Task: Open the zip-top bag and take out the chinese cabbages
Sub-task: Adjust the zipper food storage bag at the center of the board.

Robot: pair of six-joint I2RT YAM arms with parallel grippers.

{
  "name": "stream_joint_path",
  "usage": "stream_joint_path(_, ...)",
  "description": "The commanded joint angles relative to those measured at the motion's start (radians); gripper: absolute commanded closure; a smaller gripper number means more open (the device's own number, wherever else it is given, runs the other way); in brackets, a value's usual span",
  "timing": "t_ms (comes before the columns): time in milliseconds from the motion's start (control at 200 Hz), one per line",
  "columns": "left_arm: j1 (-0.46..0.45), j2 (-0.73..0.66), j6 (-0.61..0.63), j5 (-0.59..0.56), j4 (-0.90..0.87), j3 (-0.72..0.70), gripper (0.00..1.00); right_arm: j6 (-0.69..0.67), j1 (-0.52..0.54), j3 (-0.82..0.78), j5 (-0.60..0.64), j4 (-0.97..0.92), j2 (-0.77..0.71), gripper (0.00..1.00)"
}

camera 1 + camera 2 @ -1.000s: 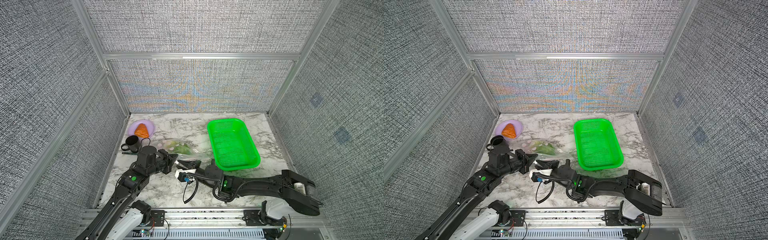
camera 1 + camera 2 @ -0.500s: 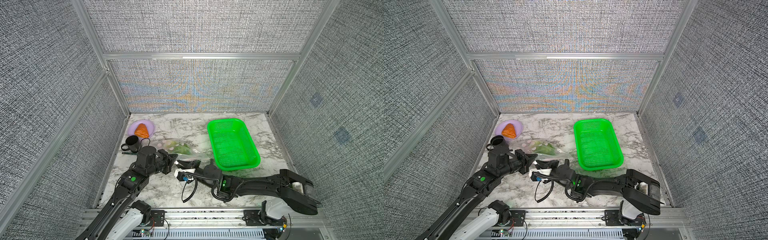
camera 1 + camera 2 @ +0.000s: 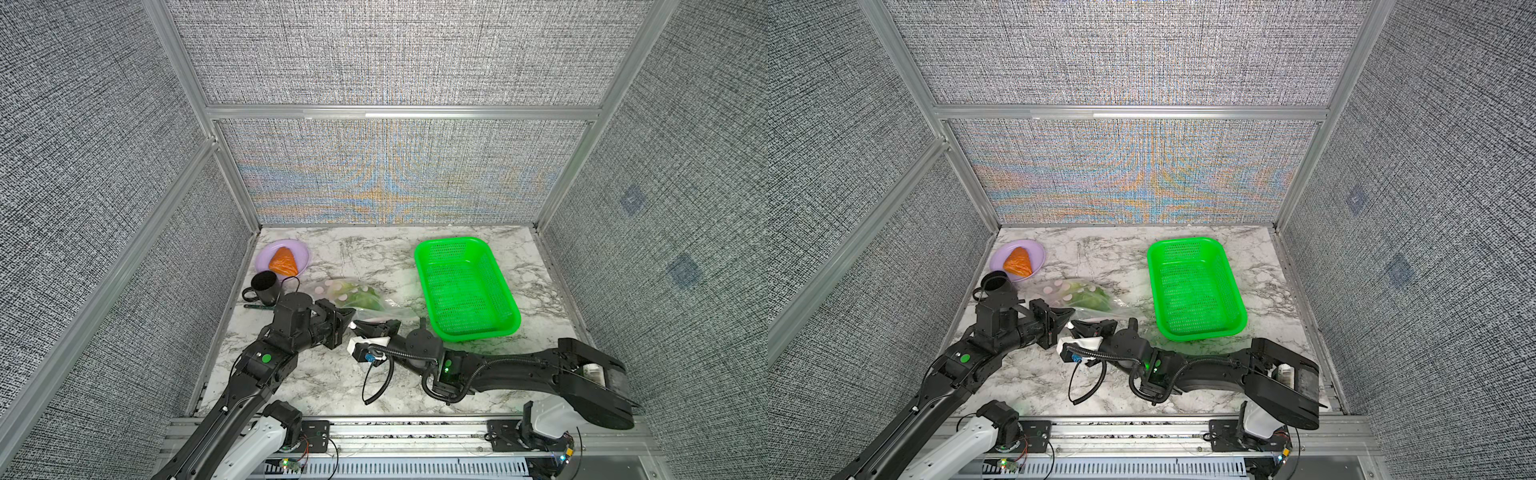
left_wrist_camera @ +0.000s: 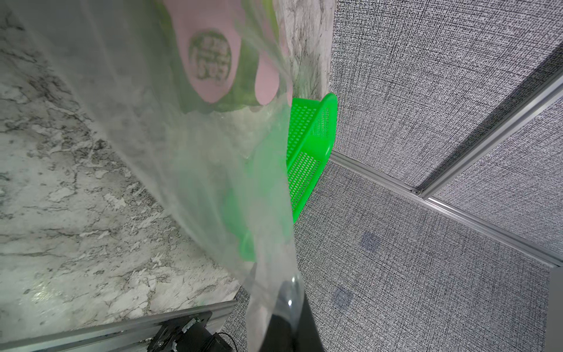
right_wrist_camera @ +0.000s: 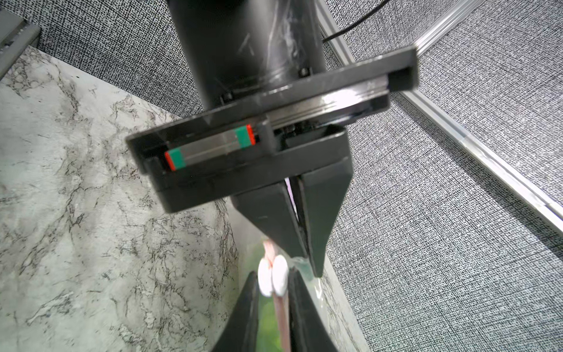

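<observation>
left hand (image 3: 344, 321) is clamped on the zip-top bag (image 3: 332, 289); right hand (image 5: 272, 280) pinches the pink zip strip (image 5: 281, 320) right beside it. bag looks unopened: chinese cabbages (image 3: 365, 300) lie inside, just beyond both hands, not yet out.

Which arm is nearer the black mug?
Left. The left gripper reaches past the black mug to the zip-top bag, wrist right beside the mug. The right gripper lies on the green basket side, farther away.
</observation>
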Motion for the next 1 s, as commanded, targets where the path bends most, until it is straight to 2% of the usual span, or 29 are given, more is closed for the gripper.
stream_joint_path(0, 0.002, -0.005, 0.003, -0.005, 0.009, -0.001, 1.0, -0.006, -0.001, 0.007, 0.02, 0.045, 0.0, 0.88)
stream_joint_path(65, 0.001, -0.009, 0.006, -0.006, 0.011, -0.002, 1.0, 0.006, -0.006, 0.007, 0.025, 0.026, -0.001, 1.0)
stream_joint_path(115, 0.002, -0.014, 0.003, -0.007, 0.013, -0.006, 1.0, 0.02, -0.01, 0.045, 0.026, 0.009, -0.003, 1.0)
stream_joint_path(180, 0.002, -0.018, 0.0, -0.007, 0.028, -0.015, 0.58, 0.043, -0.019, 0.046, 0.025, 0.008, -0.009, 1.0)
stream_joint_path(240, 0.001, -0.016, 0.02, -0.006, 0.041, -0.017, 0.33, 0.059, -0.029, 0.044, 0.017, 0.006, -0.02, 1.0)
stream_joint_path(250, 0.001, -0.016, 0.024, -0.006, 0.042, -0.017, 0.24, 0.062, -0.031, 0.044, 0.015, 0.004, -0.022, 1.0)
stream_joint_path(260, 0.003, -0.015, 0.027, -0.005, 0.043, -0.016, 0.08, 0.064, -0.033, 0.044, 0.014, 0.003, -0.024, 1.0)
stream_joint_path(275, 0.002, -0.013, 0.034, -0.004, 0.044, -0.014, 0.01, 0.069, -0.036, 0.044, 0.01, 0.0, -0.027, 1.0)
stream_joint_path(385, 0.041, 0.007, 0.129, 0.036, 0.028, 0.042, 0.0, 0.095, -0.064, 0.041, -0.029, -0.038, -0.065, 1.0)
stream_joint_path(480, 0.13, 0.052, 0.339, 0.112, -0.071, 0.171, 0.0, 0.137, -0.109, 0.032, -0.122, -0.093, -0.126, 1.0)
stream_joint_path(590, 0.223, 0.152, 0.736, 0.241, -0.176, 0.385, 0.0, 0.179, -0.171, 0.038, -0.237, -0.19, -0.202, 1.0)
stream_joint_path(691, 0.228, 0.281, 1.163, 0.283, -0.373, 0.615, 0.03, 0.194, -0.225, 0.067, -0.336, -0.304, -0.252, 1.0)
stream_joint_path(766, 0.229, 0.353, 1.373, 0.378, -0.474, 0.716, 0.1, 0.204, -0.258, 0.087, -0.399, -0.364, -0.275, 1.0)
stream_joint_path(806, 0.227, 0.374, 1.441, 0.421, -0.501, 0.745, 0.1, 0.212, -0.275, 0.098, -0.43, -0.387, -0.285, 1.0)
stream_joint_path(936, 0.216, 0.349, 1.594, 0.424, -0.522, 0.72, 0.05, 0.234, -0.3, 0.146, -0.483, -0.462, -0.289, 1.0)
stream_joint_path(996, 0.212, 0.287, 1.76, 0.425, -0.515, 0.656, 0.04, 0.256, -0.309, 0.17, -0.485, -0.489, -0.285, 1.0)
